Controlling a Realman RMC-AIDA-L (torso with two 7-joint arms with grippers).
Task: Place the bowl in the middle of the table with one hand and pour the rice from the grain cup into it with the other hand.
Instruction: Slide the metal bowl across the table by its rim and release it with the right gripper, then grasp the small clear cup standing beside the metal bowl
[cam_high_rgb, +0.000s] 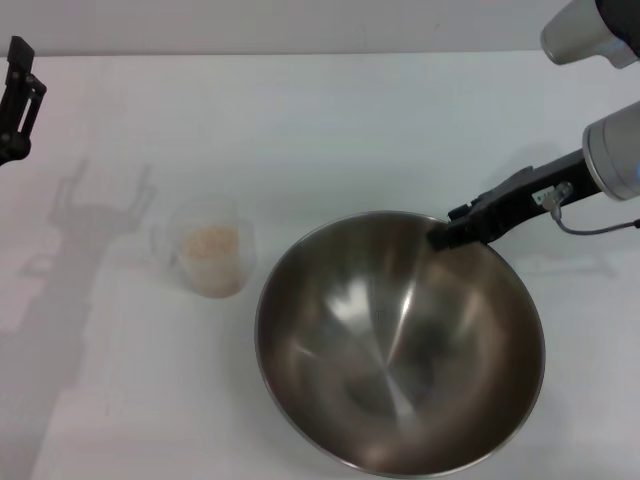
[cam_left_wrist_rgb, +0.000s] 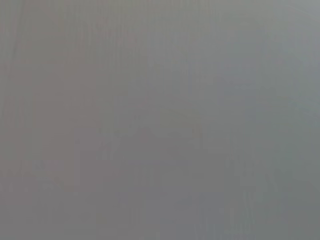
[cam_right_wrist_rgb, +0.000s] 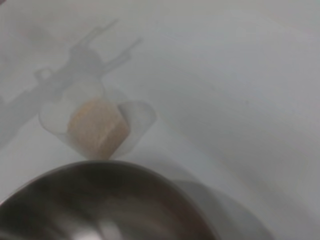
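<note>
The steel bowl (cam_high_rgb: 400, 345) stands empty on the white table (cam_high_rgb: 300, 120), right of centre and near the front edge. My right gripper (cam_high_rgb: 447, 234) is opening at the bowl's far right rim. The clear grain cup (cam_high_rgb: 207, 268) stands upright just left of the bowl, with pale rice (cam_high_rgb: 213, 241) in it. My left gripper (cam_high_rgb: 17, 98) hangs open and empty at the far left edge, well away from the cup. The right wrist view shows the bowl's rim (cam_right_wrist_rgb: 100, 172) with the cup (cam_right_wrist_rgb: 60, 127) and its rice (cam_right_wrist_rgb: 97, 127) beyond. The left wrist view shows only bare surface.
My left gripper's shadow (cam_high_rgb: 95, 215) falls on the table left of the cup. The table's far edge (cam_high_rgb: 300, 52) runs across the back. My right arm (cam_high_rgb: 610, 150) reaches in from the upper right.
</note>
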